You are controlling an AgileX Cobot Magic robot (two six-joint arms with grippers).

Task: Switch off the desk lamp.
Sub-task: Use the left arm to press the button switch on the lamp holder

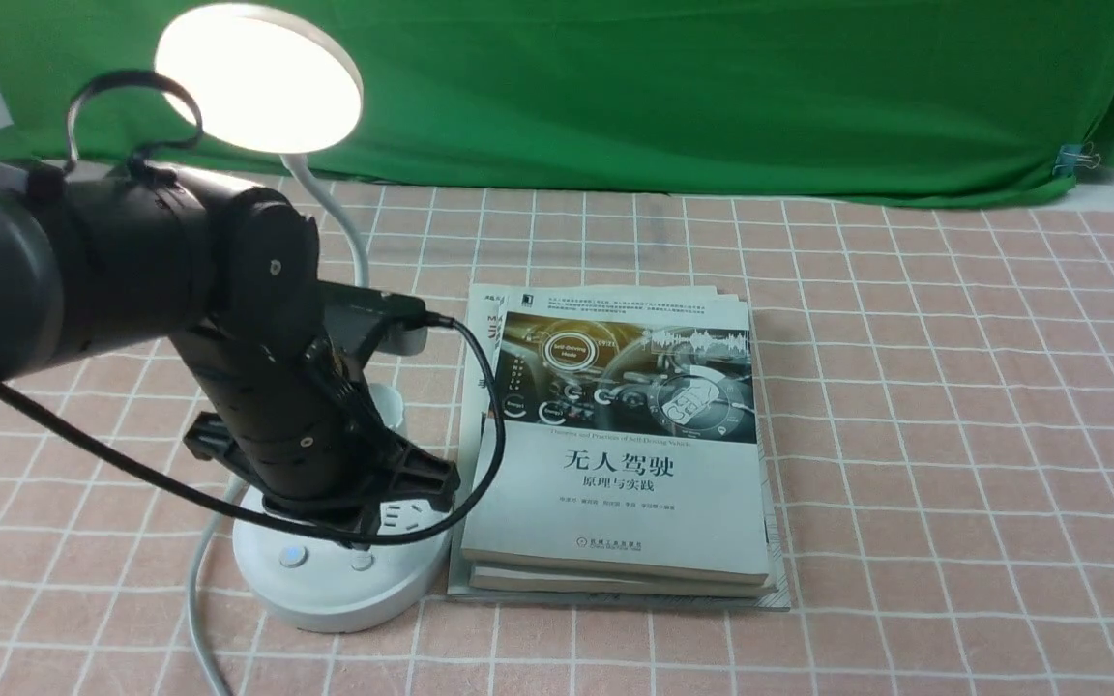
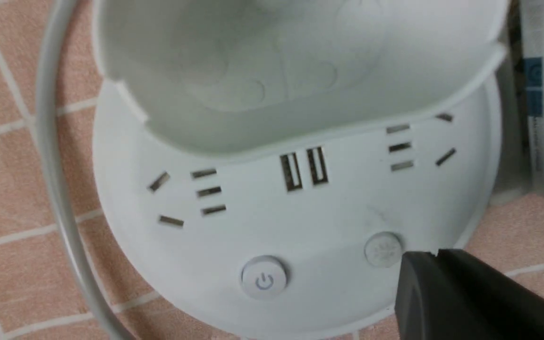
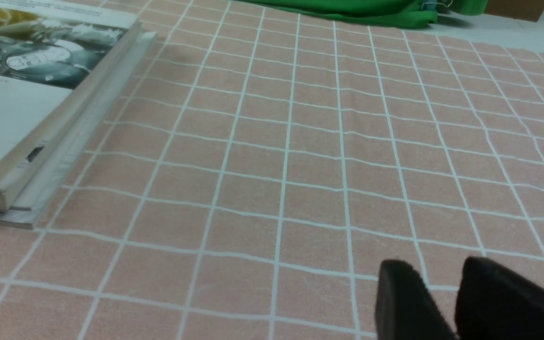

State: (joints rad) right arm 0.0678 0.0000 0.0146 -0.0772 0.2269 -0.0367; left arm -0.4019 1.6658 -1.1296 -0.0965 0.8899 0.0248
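Observation:
The white desk lamp stands at the left of the table and its round disc head (image 1: 257, 77) is lit. Its round base (image 1: 325, 590) carries sockets and two buttons. In the left wrist view the power button (image 2: 263, 277) and a sun-marked button (image 2: 383, 249) show on the base (image 2: 328, 212), below the cup holder (image 2: 276, 61). My left gripper (image 2: 435, 255) is shut and empty, its tip just over the base's edge beside the sun-marked button. My left arm (image 1: 257, 387) hangs over the base. My right gripper (image 3: 442, 267) is slightly open and empty, low over bare cloth.
A stack of books (image 1: 615, 454) lies right beside the lamp base, also in the right wrist view (image 3: 26, 94). The lamp's white cord (image 1: 197, 599) runs off the front edge. A green cloth (image 1: 615, 97) hangs at the back of the pink checked tablecloth (image 1: 953, 435).

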